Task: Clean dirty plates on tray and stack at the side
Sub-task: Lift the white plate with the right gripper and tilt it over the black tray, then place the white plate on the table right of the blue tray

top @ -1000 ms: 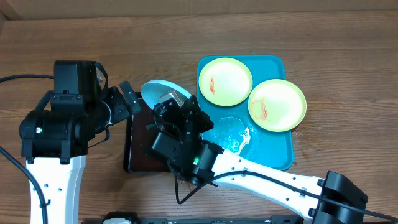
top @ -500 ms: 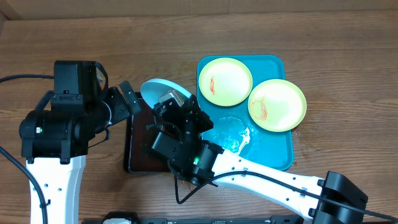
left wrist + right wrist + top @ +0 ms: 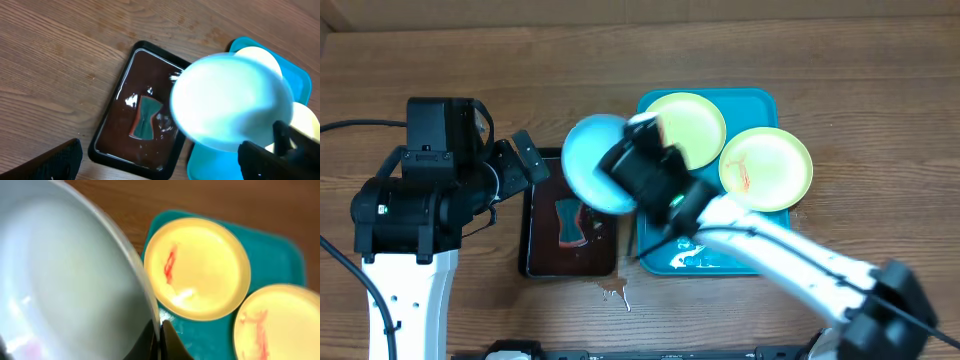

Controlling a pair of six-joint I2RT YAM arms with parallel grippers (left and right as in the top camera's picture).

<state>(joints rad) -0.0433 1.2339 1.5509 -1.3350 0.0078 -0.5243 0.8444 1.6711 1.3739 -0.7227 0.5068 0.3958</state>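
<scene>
White plate (image 3: pixel 588 162), blue-rimmed, tilted, edge pinched by right end effector (image 3: pixel 160 334); two yellow plates (image 3: pixel 682 130) on tray (image 3: pixel 762 250) show red smears; left end effector (image 3: pixel 527 158) spread.

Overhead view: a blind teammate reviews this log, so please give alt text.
The right gripper holds a pale blue plate above the edge of a black tray with a sponge, beside a turquoise tray carrying two sauce-smeared yellow plates. The left gripper hangs open at left.

The right arm (image 3: pixel 790 255) stretches in from the near right, the right gripper (image 3: pixel 160 331) pinched on the white plate (image 3: pixel 586 160) at its rim. The left gripper (image 3: pixel 528 158) hangs nearby, fingers spread wide.
</scene>
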